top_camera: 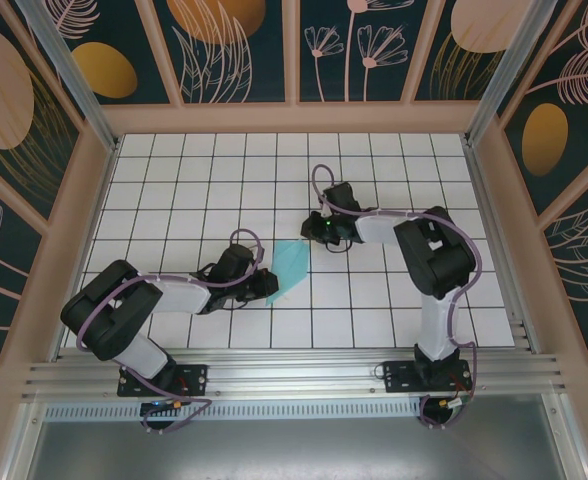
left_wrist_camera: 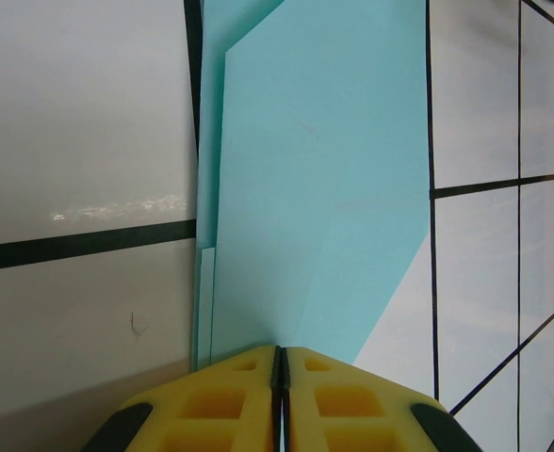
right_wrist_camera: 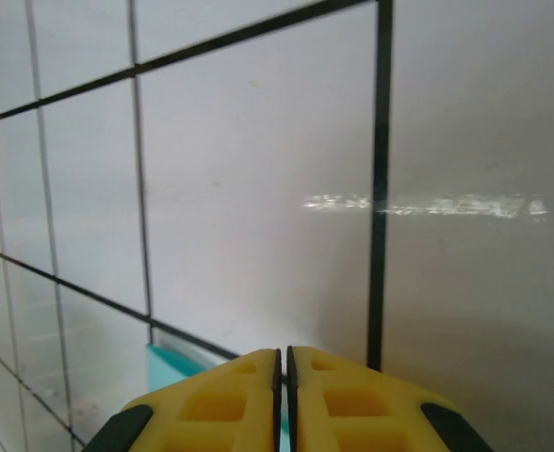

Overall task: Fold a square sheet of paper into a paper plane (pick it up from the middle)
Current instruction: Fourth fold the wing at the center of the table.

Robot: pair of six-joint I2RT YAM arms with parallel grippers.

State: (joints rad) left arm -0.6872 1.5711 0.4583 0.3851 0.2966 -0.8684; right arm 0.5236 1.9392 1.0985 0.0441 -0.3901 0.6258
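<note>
Sheet of paper: light turquoise, already creased into a smaller, angular shape. It lies flat on the tiled table, near the middle and slightly toward the near edge, between my two grippers.

Left wrist view: the sheet of paper runs away from my fingertips in a long band. At least two layers overlap, with a stepped edge along its left side. Its right edge follows a black grid line, then cuts diagonally back toward my fingers.

Left gripper: at the sheet's lower left edge in the top view. In the wrist view, the left gripper has both yellow pads pressed together, with only a thin dark seam between them. The tips meet the paper's near edge. I cannot tell whether a layer is pinched in the seam or whether the tips merely rest on it.

Right gripper: just beyond the sheet's far corner in the top view. In the wrist view, the right gripper has its pads together in the same way, above bare white tile. A small turquoise corner of the paper shows just left of the tips. I cannot make out any contact.

Both arms reach inward from their bases at the near edge. Patterned panels wall the table.
</note>
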